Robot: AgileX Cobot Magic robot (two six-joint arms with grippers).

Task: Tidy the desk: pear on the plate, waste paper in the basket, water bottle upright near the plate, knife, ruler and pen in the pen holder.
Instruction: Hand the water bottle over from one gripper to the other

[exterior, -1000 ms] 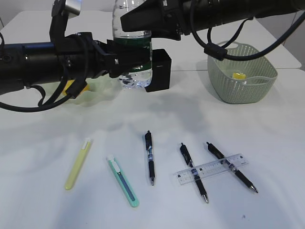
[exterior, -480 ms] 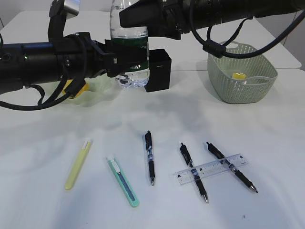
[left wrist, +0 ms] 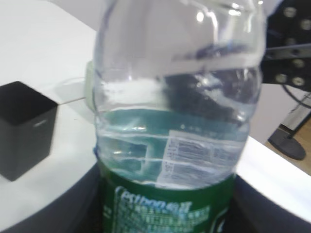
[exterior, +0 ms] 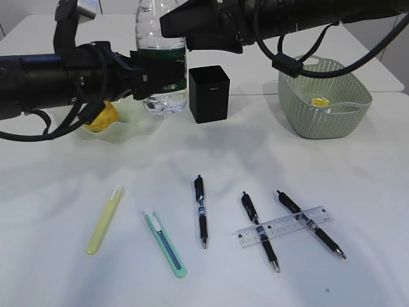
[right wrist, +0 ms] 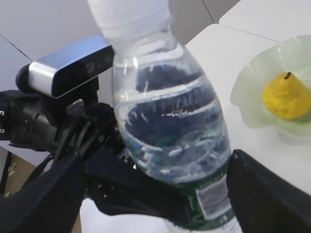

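Left tool (exterior: pixel 163 77) clamped mid-bottle — right tool (exterior: pixel 167 27) spread wide, both arms near-horizontal.

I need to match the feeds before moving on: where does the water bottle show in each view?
Exterior view: water bottle upper left of centre, upright in the left hand.
Left wrist view: fills the middle.
Right wrist view: centre.
Shared landmark: its green label.

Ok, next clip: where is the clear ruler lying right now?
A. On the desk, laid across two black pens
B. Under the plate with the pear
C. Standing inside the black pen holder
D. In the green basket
A: in the exterior view the ruler lies flat on the desk, crossing over two black pens at front right, far from the pen holder and the basket.
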